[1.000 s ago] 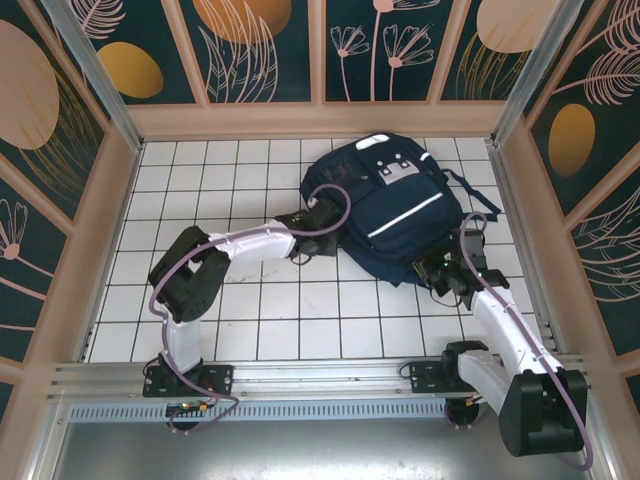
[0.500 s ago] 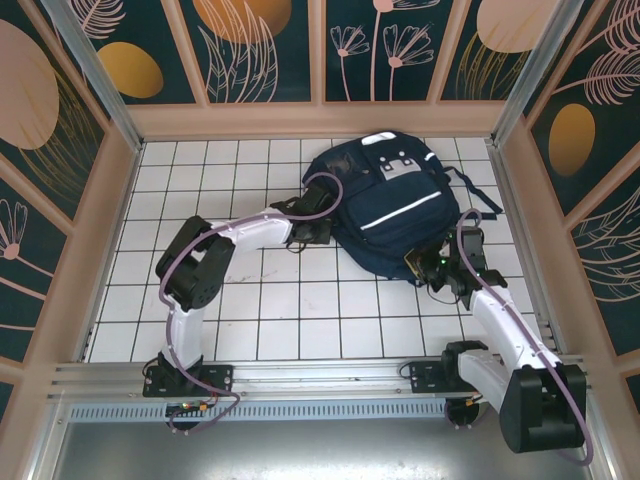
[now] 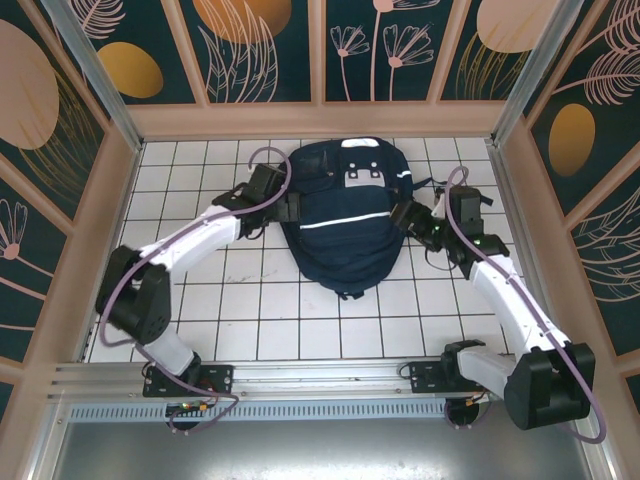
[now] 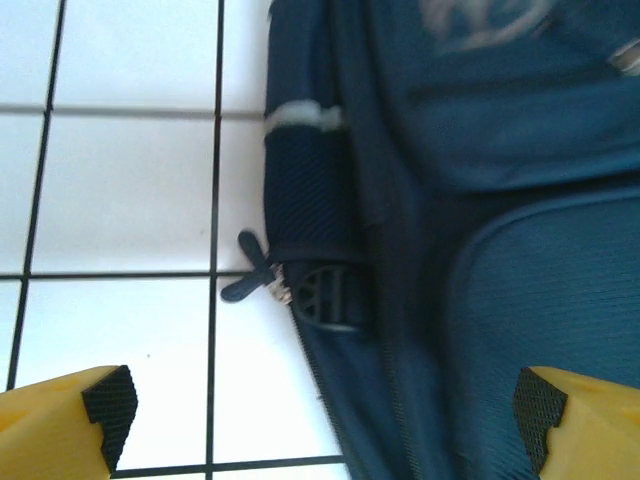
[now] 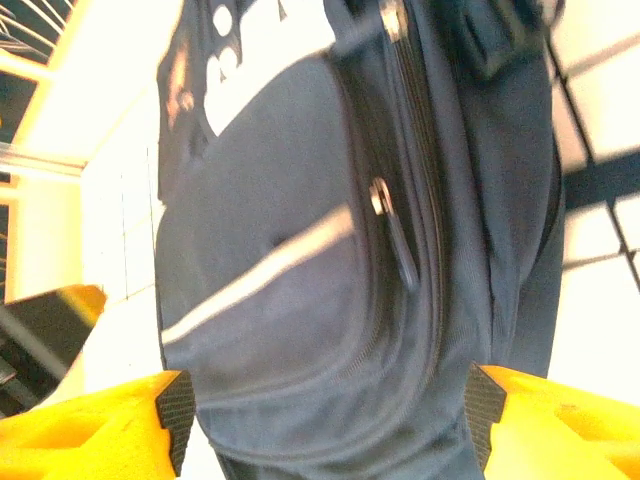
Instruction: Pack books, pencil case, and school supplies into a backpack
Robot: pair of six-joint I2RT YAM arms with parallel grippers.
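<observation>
Right now the backpack [image 3: 345, 250] lies flat on the white tiled table [image 3: 200, 300], front side up, set toward the far wall and roughly midway between the side walls. Its grey-white patches [image 3: 358, 178] are at the far end, and a white stripe [image 3: 345, 220] runs across its middle. My left gripper [image 3: 285, 208] sits at the bag's left edge and my right gripper [image 3: 412, 218] at its right edge, so the two arms flank it. From the left wrist camera I see that gripper's yellow fingers [image 4: 95, 410] spread wide: one hangs over bare tile, the other over the navy fabric, and nothing is pinched between them. Just ahead of them a side zip pull [image 4: 250, 275] sticks out from the bag's edge onto the tile, next to a dark plastic buckle [image 4: 325, 295]. From the right wrist camera that gripper's jaws also stand well apart, with the bag's front pocket ahead of the gap. I see no fabric caught between the black pads [image 5: 178, 410]. A pocket zip pull [image 5: 395, 235] hangs along the curved zipper there. That picture is blurred, so I cannot tell whether the pads touch the bag.
</observation>
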